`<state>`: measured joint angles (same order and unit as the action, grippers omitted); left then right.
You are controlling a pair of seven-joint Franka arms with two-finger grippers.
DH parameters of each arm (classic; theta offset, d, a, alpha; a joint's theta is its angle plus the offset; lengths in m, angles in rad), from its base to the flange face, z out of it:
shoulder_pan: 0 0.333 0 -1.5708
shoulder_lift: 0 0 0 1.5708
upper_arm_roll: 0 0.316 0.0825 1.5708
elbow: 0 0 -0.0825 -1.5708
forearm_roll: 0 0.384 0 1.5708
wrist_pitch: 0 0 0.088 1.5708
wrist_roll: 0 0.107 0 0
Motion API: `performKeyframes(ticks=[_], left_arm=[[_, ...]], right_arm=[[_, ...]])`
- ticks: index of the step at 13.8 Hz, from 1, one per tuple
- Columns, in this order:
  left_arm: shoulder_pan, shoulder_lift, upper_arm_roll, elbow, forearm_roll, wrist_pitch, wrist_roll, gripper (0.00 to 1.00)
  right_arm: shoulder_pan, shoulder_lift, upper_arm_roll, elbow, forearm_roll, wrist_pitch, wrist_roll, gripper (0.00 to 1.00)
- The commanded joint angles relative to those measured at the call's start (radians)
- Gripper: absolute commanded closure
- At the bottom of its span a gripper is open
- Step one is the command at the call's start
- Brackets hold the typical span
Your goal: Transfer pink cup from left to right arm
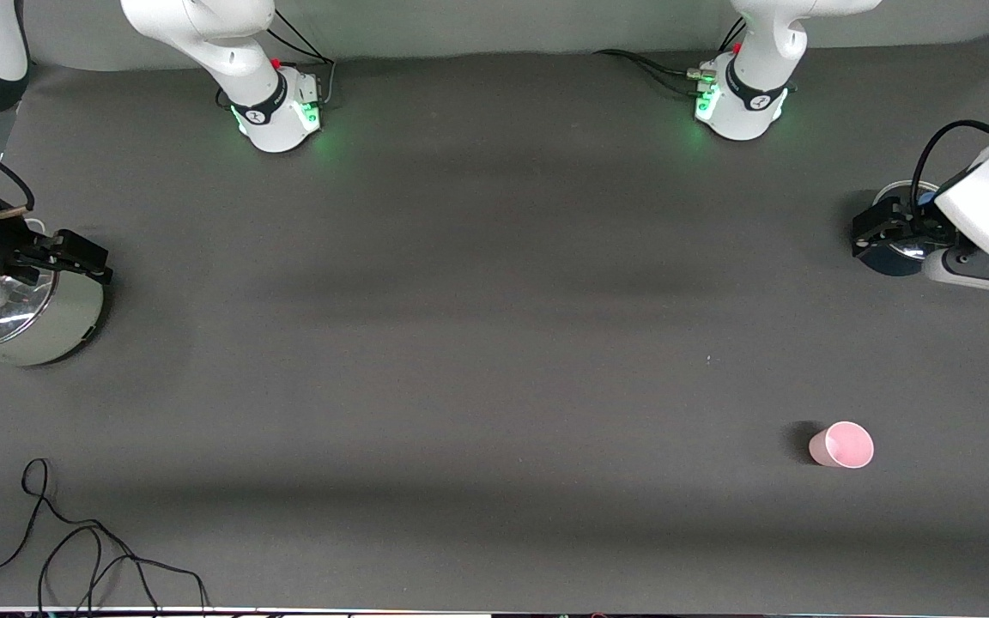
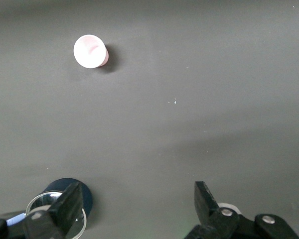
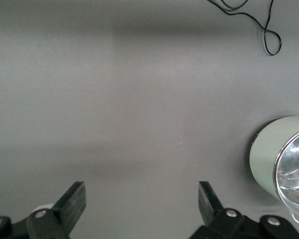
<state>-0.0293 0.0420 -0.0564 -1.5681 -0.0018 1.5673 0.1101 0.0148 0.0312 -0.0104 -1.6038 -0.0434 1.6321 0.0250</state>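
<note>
The pink cup (image 1: 842,445) stands by itself on the dark table mat, toward the left arm's end and nearer to the front camera than both grippers. In the left wrist view the pink cup (image 2: 90,51) lies well away from the fingers. My left gripper (image 1: 874,227) hangs open and empty at the left arm's end of the table, over a small dark blue pot (image 1: 889,256). In its own view the left gripper (image 2: 137,193) has only bare mat in its gap. My right gripper (image 1: 87,257) is open and empty at the other end, over a pale green pot (image 1: 61,322). The right gripper (image 3: 141,193) also frames bare mat.
The pale green pot (image 3: 269,159) has a shiny steel inside. The dark blue pot (image 2: 65,191) has a bright rim. A loose black cable (image 1: 74,549) lies near the table's front edge at the right arm's end. The cable (image 3: 266,30) also appears in the right wrist view.
</note>
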Motion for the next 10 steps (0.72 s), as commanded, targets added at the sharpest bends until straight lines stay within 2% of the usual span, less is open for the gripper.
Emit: performKeyframes(ticks=[1, 10], left_arm=[[-0.017, 0.015, 0.015, 0.029, -0.001, -0.024, 0.013, 0.0], [-0.005, 0.015, 0.015, 0.025, -0.001, -0.02, 0.08, 0.0]], right_arm=[[0.01, 0.007, -0.006, 0.019, 0.0, -0.015, -0.005, 0.0], [0.01, 0.013, -0.006, 0.025, 0.002, -0.015, -0.005, 0.0]])
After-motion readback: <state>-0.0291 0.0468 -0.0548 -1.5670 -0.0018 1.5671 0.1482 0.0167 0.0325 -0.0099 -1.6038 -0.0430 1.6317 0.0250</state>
